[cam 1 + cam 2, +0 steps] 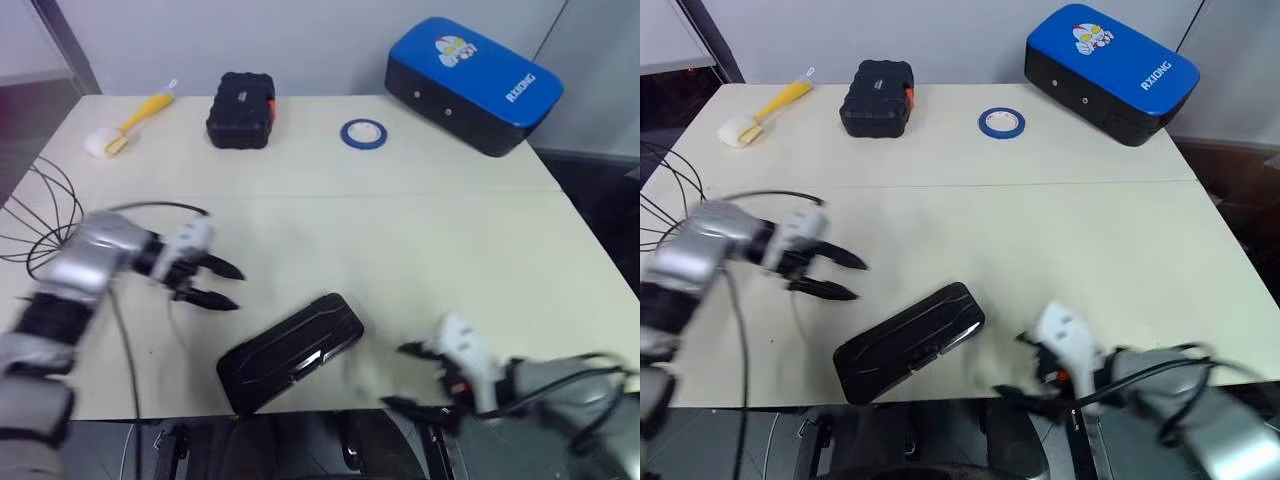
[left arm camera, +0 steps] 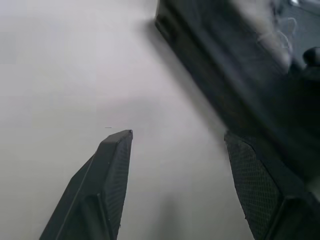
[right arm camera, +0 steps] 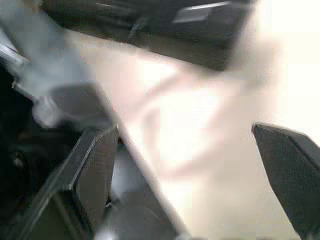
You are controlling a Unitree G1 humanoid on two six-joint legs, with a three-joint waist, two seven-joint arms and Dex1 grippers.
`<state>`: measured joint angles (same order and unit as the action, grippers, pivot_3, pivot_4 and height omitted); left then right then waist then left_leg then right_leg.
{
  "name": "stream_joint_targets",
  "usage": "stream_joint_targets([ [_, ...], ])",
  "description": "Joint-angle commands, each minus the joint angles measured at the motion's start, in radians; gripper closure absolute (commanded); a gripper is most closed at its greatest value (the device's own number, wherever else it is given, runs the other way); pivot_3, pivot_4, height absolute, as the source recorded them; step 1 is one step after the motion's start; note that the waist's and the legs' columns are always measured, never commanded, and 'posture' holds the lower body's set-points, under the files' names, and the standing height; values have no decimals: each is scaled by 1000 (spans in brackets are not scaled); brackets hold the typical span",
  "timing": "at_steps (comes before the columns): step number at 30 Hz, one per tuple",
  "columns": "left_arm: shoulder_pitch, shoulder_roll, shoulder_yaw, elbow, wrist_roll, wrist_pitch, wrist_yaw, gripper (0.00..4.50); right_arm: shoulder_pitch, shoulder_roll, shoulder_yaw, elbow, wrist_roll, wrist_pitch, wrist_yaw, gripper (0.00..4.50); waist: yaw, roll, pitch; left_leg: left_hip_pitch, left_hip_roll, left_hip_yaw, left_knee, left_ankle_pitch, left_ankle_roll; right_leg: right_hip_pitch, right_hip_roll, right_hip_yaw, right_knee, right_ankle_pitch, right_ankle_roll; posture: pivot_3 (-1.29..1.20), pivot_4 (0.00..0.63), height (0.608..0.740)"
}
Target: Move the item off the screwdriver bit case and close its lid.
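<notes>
A flat black case (image 1: 290, 352) lies diagonally near the table's front edge. Its lid looks down and nothing rests on it. My left gripper (image 1: 238, 288) hovers just left of the case's far end, open, its fingers pointing toward the case with nothing between them. In the left wrist view the case (image 2: 240, 75) runs just beyond the open fingertips (image 2: 120, 145). My right gripper (image 1: 395, 375) sits open at the front edge, a short way right of the case. The right wrist view shows the case (image 3: 165, 25) ahead of its spread fingers (image 3: 100, 165).
At the back stand a chunky black case with an orange latch (image 1: 241, 110), a blue tape roll (image 1: 363, 133) and a large blue box (image 1: 472, 82). A yellow-handled brush (image 1: 130, 125) lies back left. A black wire basket stands at the left edge.
</notes>
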<state>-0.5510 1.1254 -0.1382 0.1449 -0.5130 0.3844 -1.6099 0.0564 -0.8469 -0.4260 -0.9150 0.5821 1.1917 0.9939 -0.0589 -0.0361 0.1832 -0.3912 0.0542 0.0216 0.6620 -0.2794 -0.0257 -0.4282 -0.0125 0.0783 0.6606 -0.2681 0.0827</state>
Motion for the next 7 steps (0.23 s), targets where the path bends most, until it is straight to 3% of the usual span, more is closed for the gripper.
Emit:
stream_joint_targets([
  [1,112,47,175,-156,-141,130,14,1462,-57,-68,-131,83,115,-21,79,83,12,4,1,0,-1,0,0,0,0,1,-1,0,-1,-1,0,0,150,737],
  [7,484,36,489,-415,-199,215,130,1462,-52,-154,-69,174,113,-167,136,83,17,4,6,-2,-2,0,-2,0,0,0,-2,0,-5,-1,0,0,150,737],
])
